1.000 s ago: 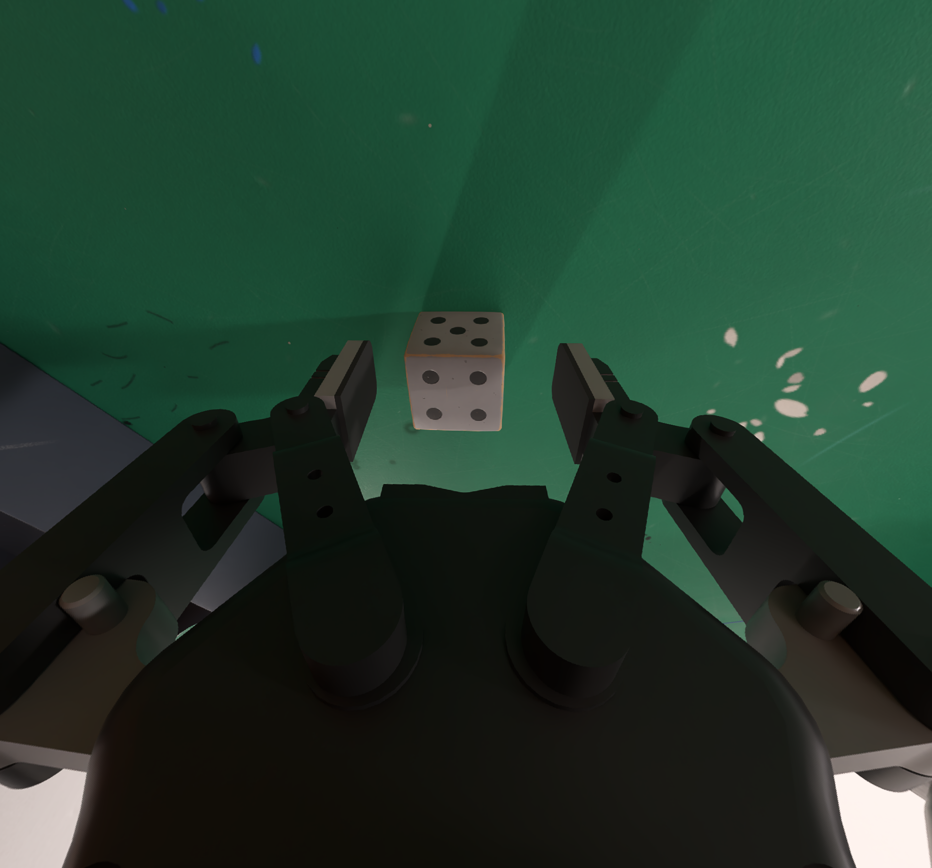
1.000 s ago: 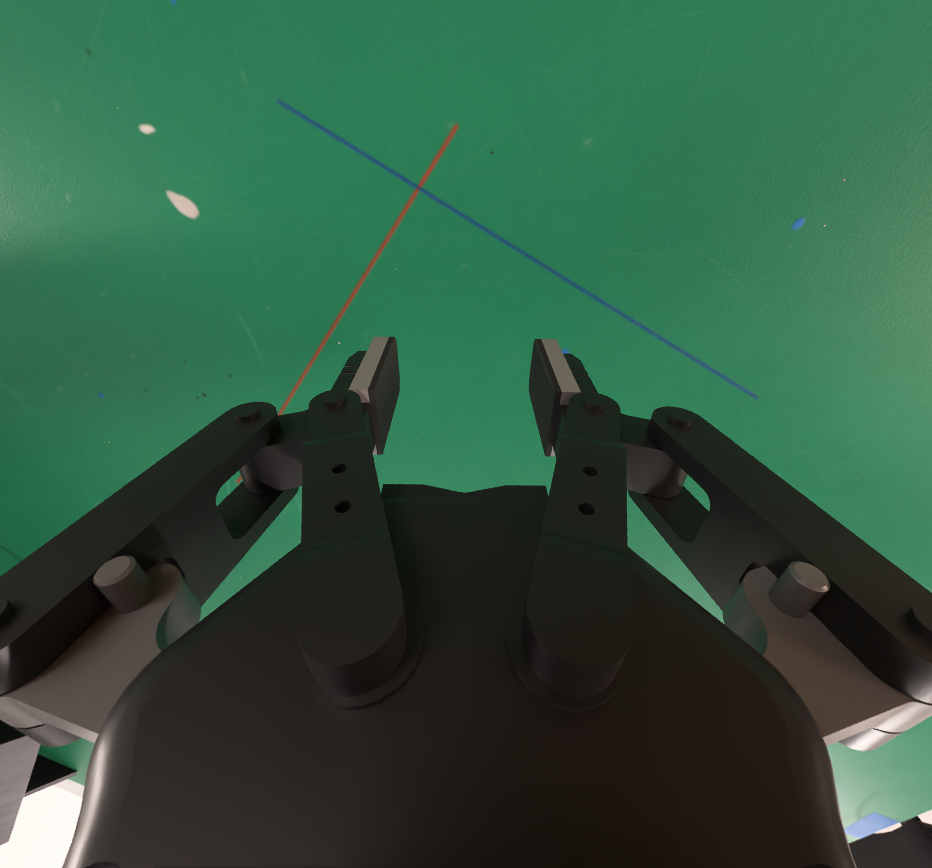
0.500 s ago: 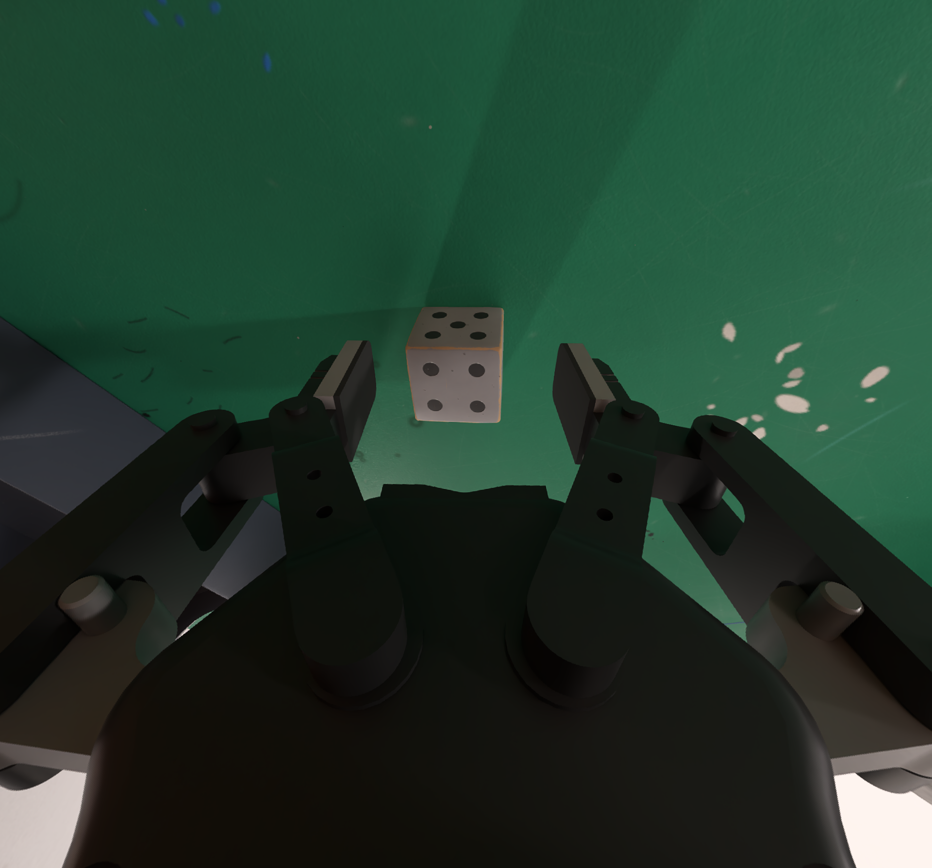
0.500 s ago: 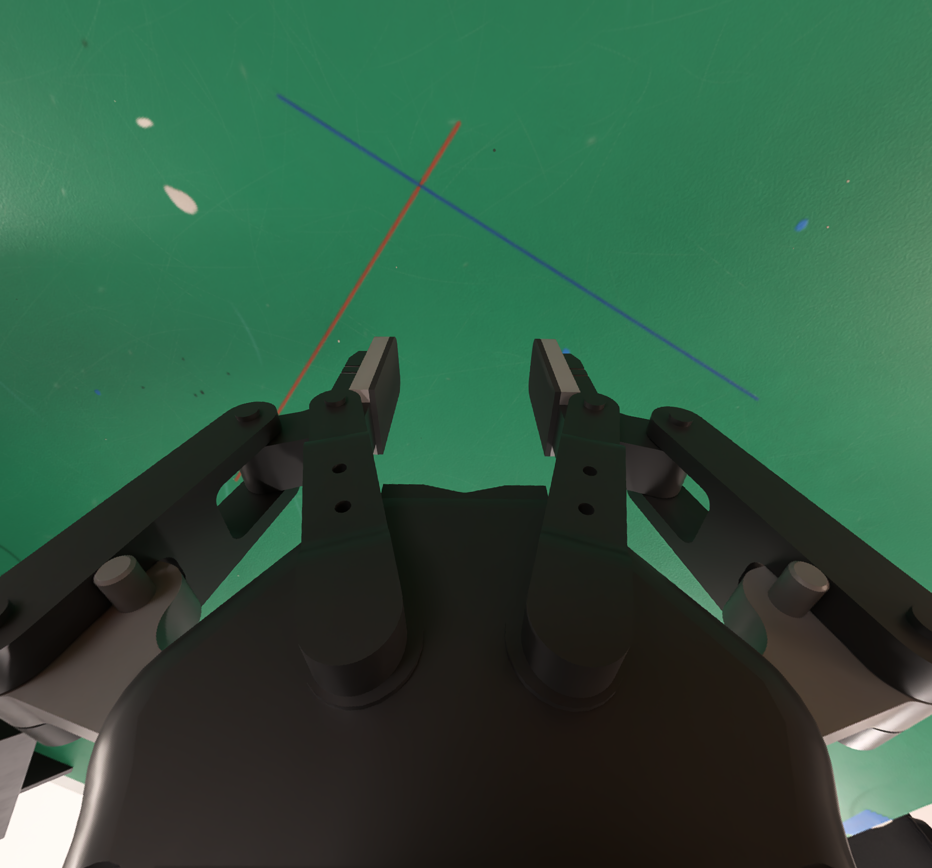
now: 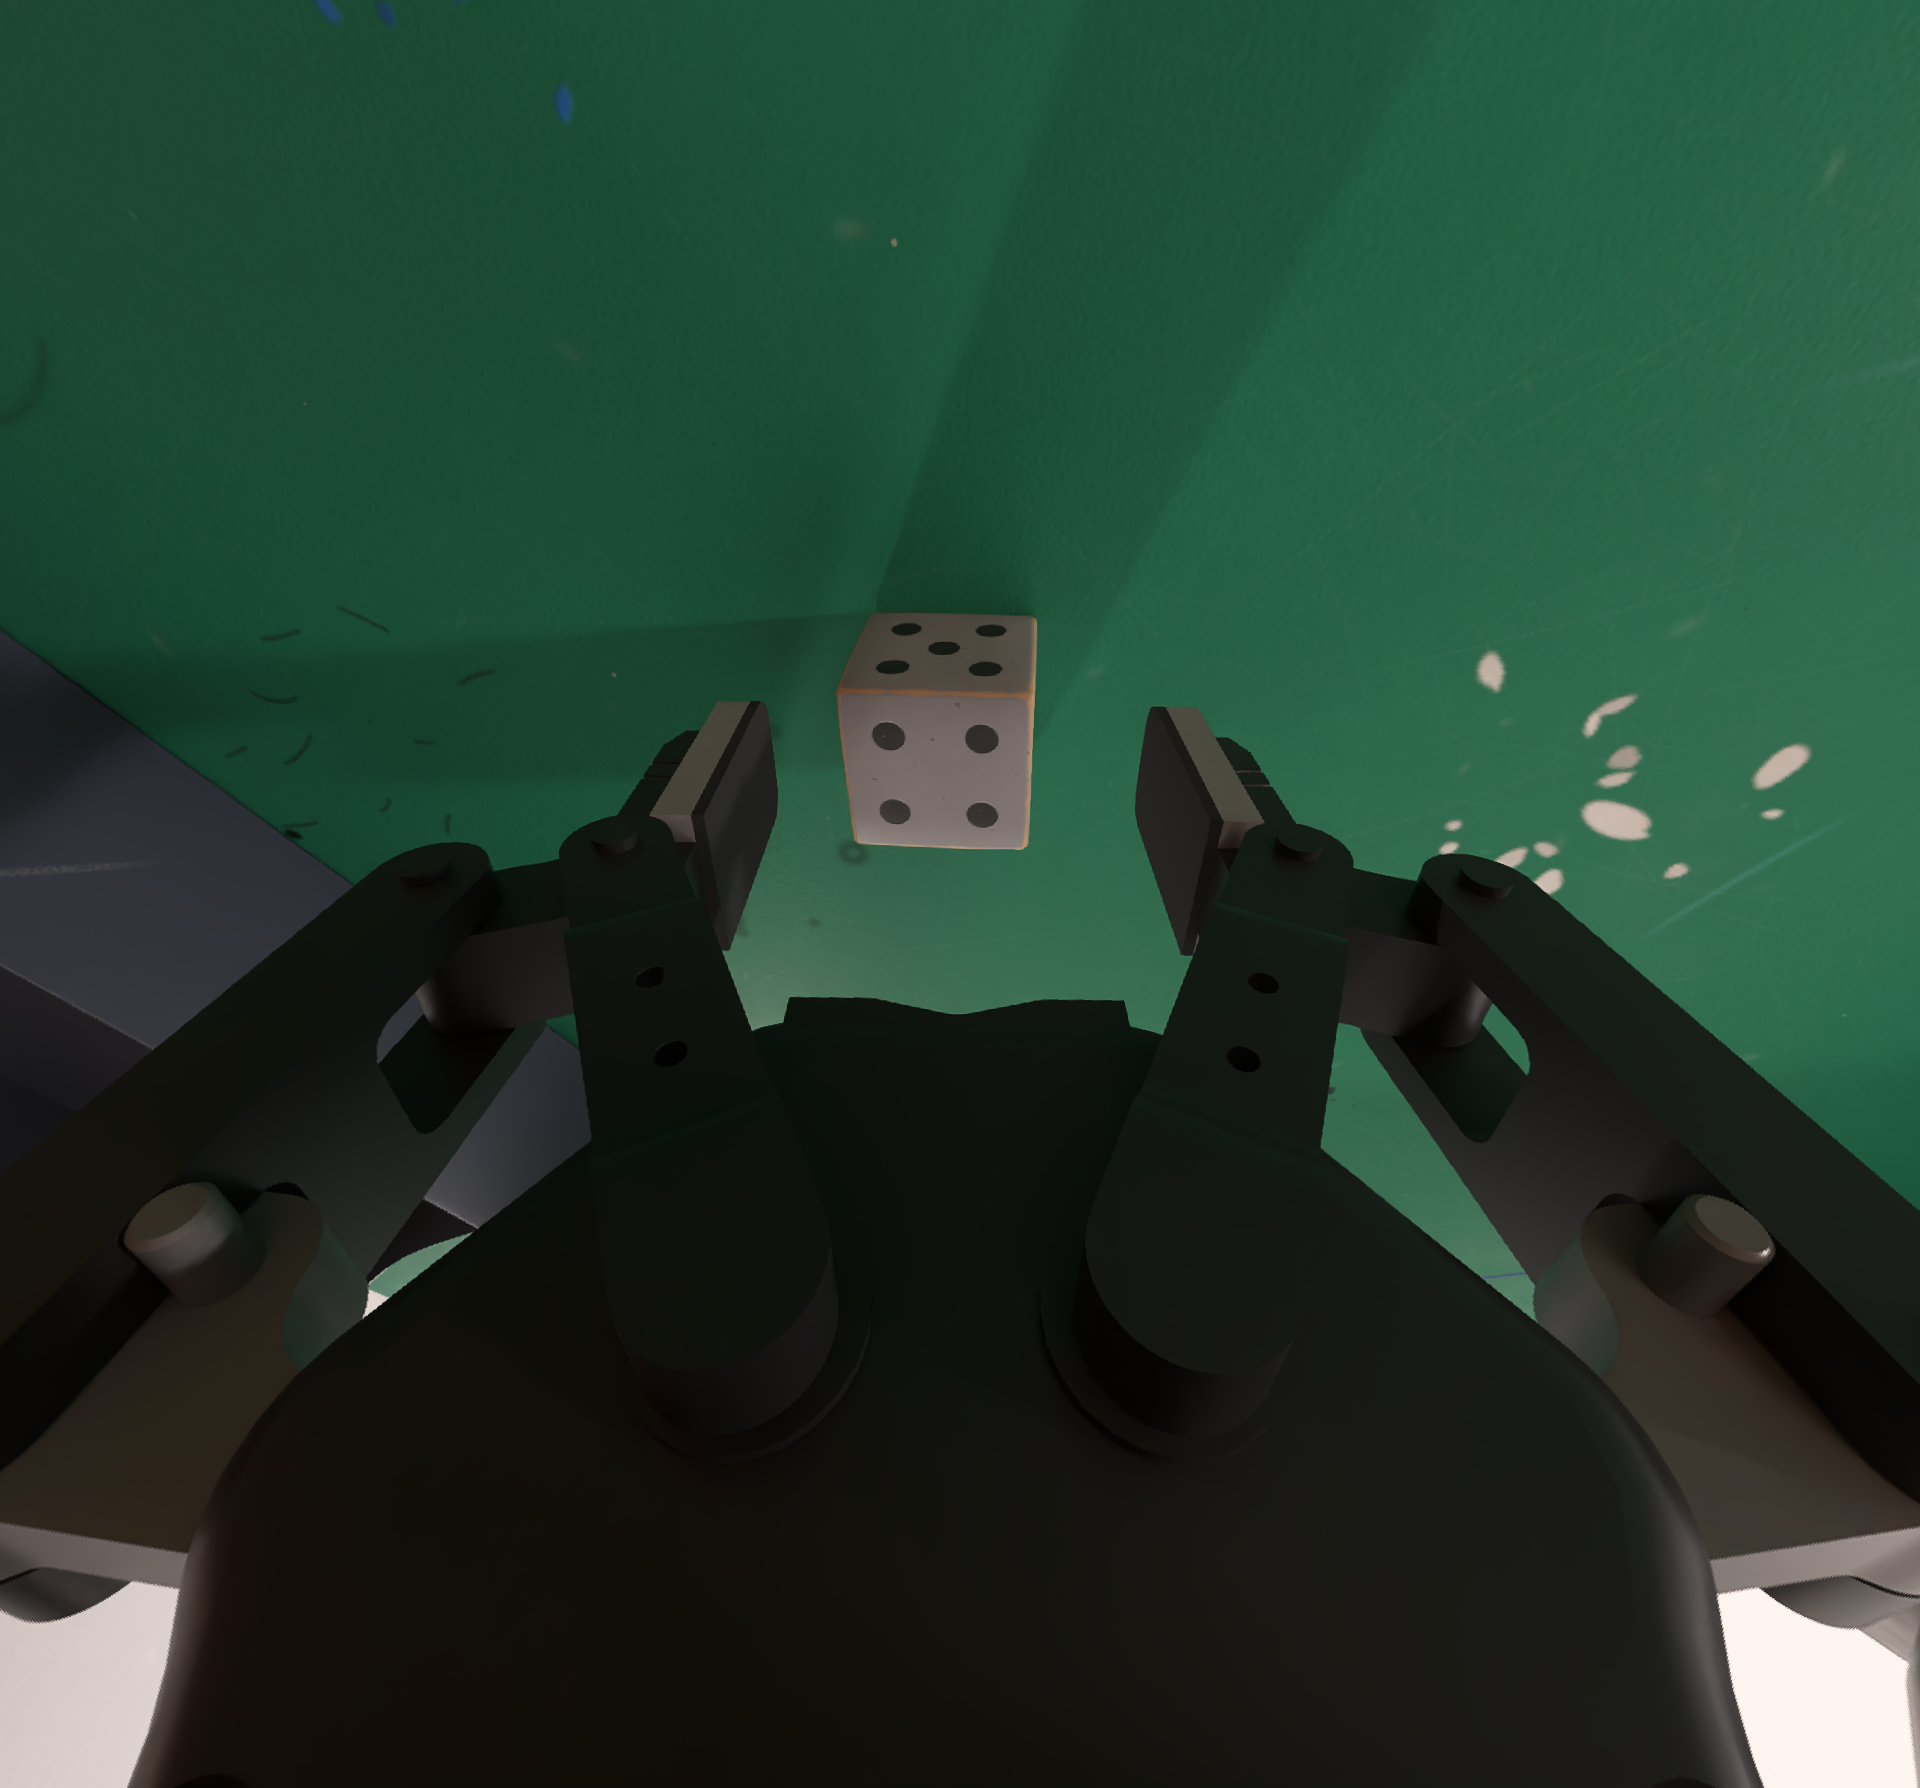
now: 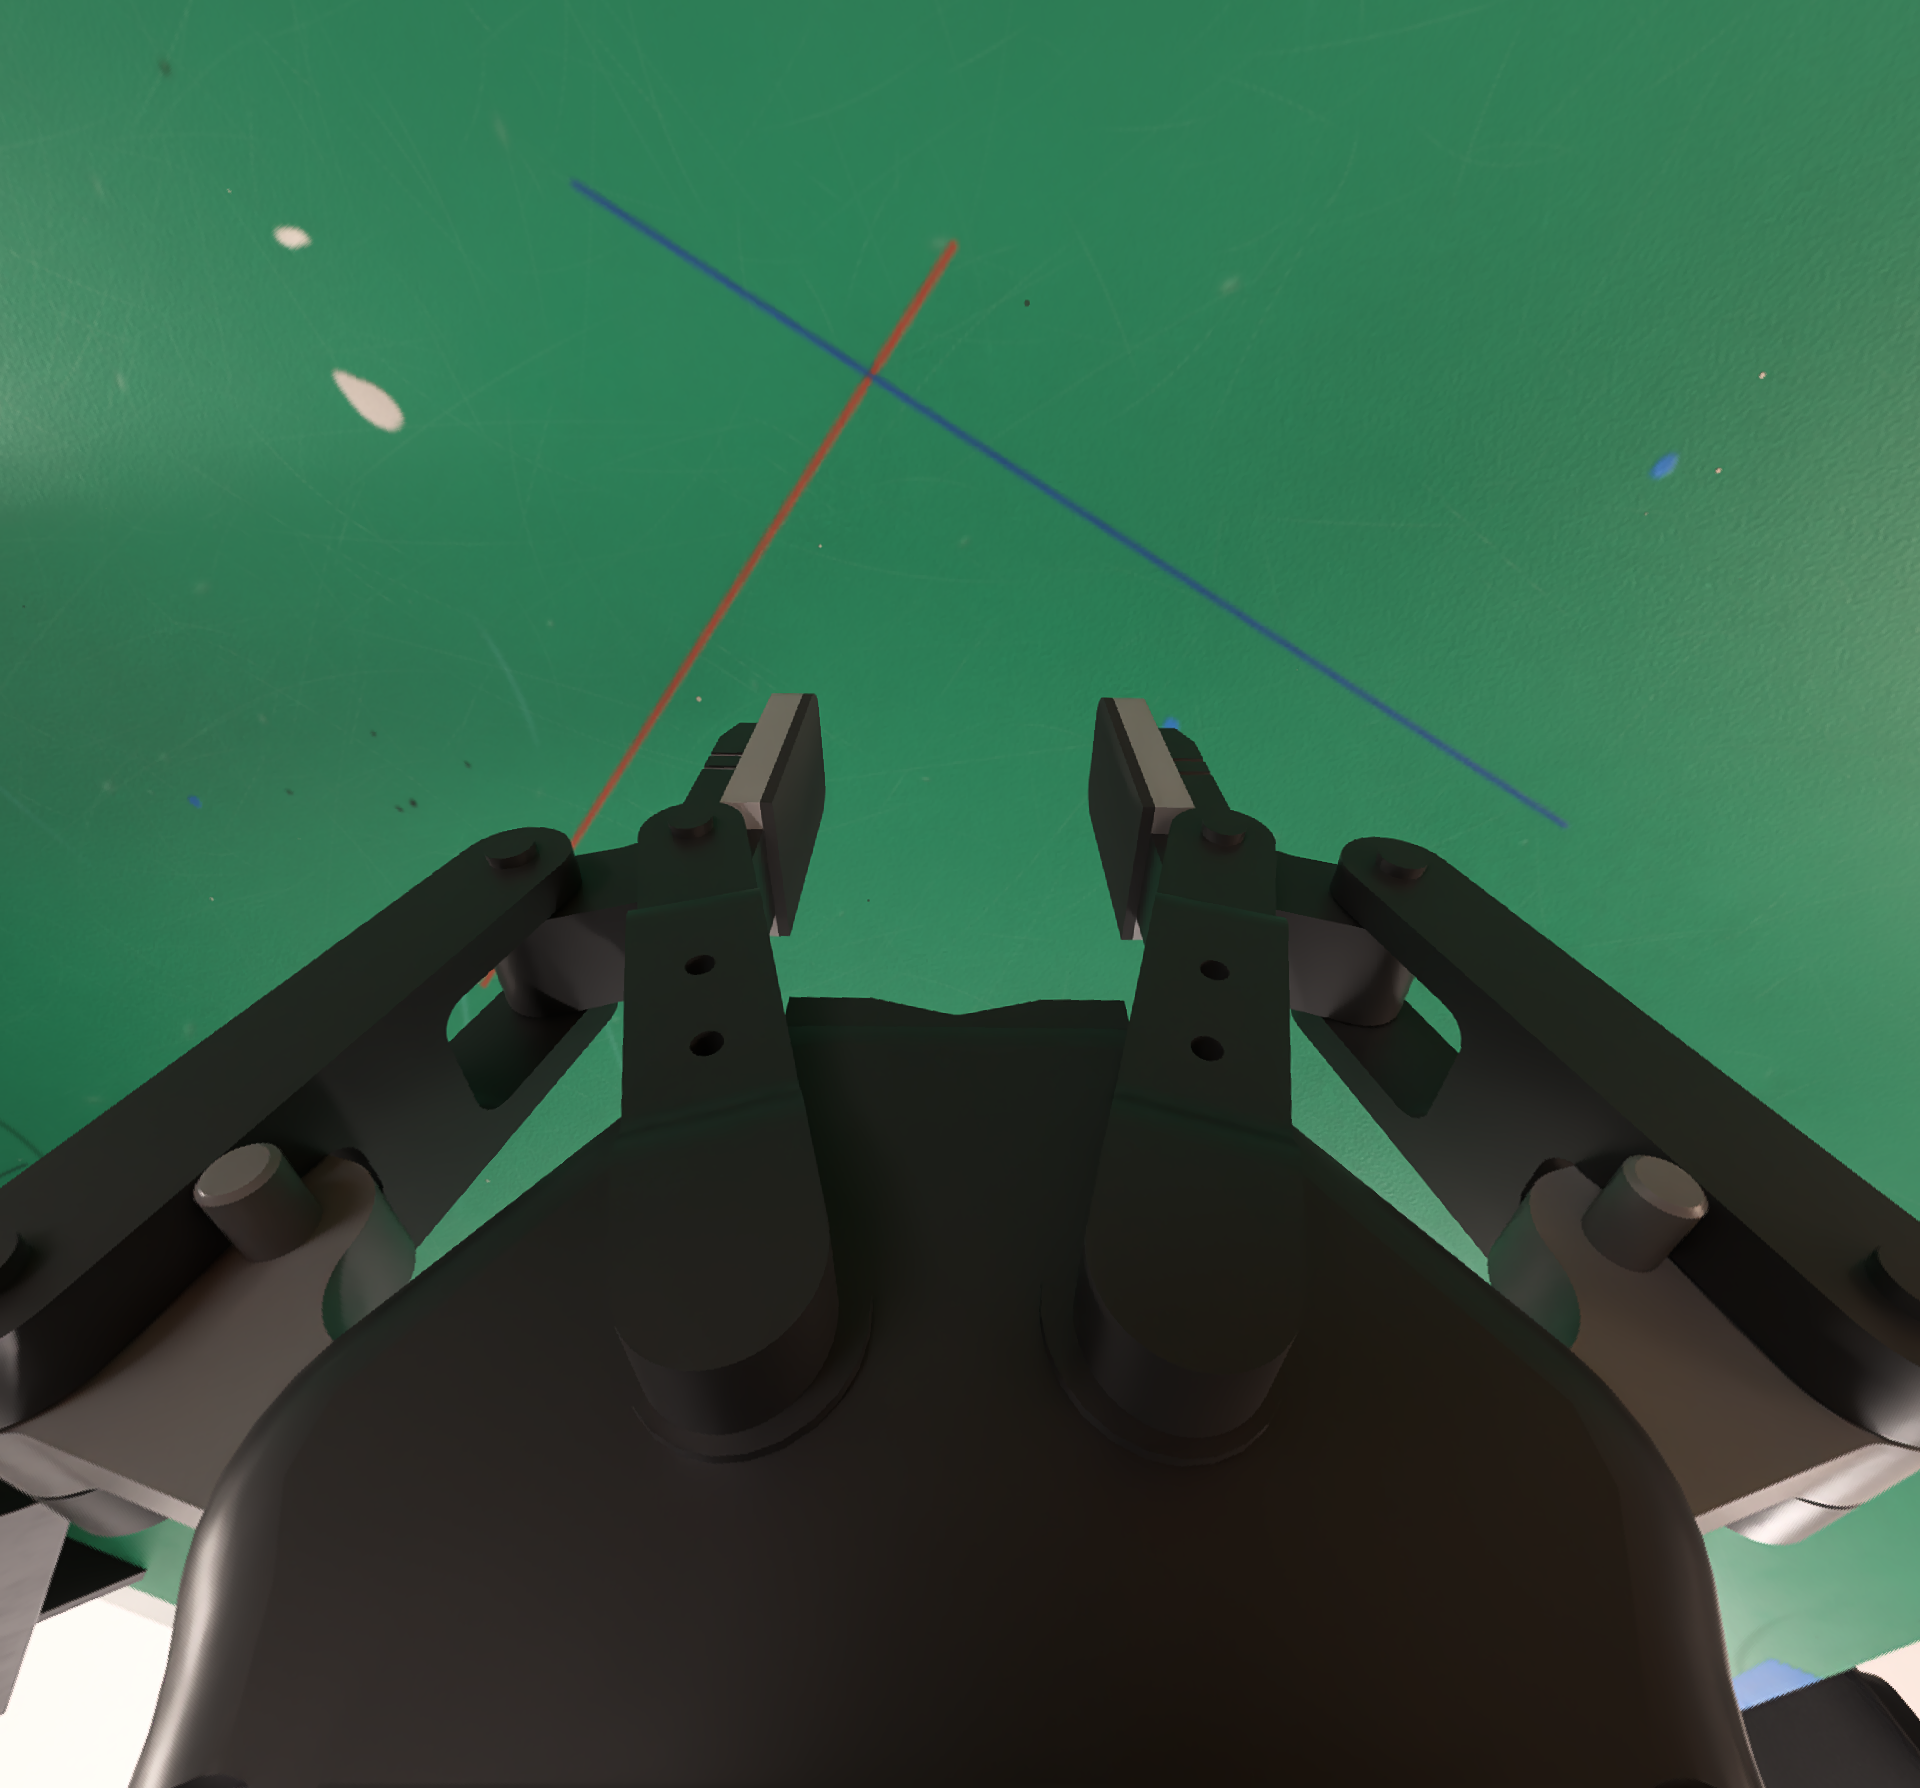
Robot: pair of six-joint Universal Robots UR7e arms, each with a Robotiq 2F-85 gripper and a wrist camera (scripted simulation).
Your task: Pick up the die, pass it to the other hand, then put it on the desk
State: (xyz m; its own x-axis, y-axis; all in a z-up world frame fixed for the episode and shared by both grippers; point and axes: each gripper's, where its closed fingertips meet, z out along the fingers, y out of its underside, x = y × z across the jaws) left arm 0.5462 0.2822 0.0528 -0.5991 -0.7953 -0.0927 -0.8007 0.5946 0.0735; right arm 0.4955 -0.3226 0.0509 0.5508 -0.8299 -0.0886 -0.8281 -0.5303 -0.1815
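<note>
One die: white with dark pips, it (image 5: 938,751) sits on the green tabletop (image 5: 1351,284) just past my left fingertips. It lies in line with the gap, a five on top and a four facing me.
Left jaws: released and spread wider than the die. The pads (image 5: 740,803) stand at 9 and 3 o'clock of it, and neither touches.
Right jaws: released too and holding nothing, over bare green crossed by a red line (image 6: 769,533) and a blue line (image 6: 1143,554).
Just changed: over the last second the die has crept a little toward 12 o'clock in my left view. The gap between my pads has not narrowed. My right view has scarcely shifted.
Meaning for the task: I judge the pick-up still unstarted. This is fine alignment, with the closing, the pass and the set-down all ahead.
Next call: I should get the pads lower around the die's side faces before squeezing, so it is not clipped on a corner.
Containers: none in either view, so nothing is held in anything.
Surroundings: white flecks (image 5: 1616,819) at 3 o'clock, and a grey slab (image 5: 125,855) at 9 o'clock.
</note>
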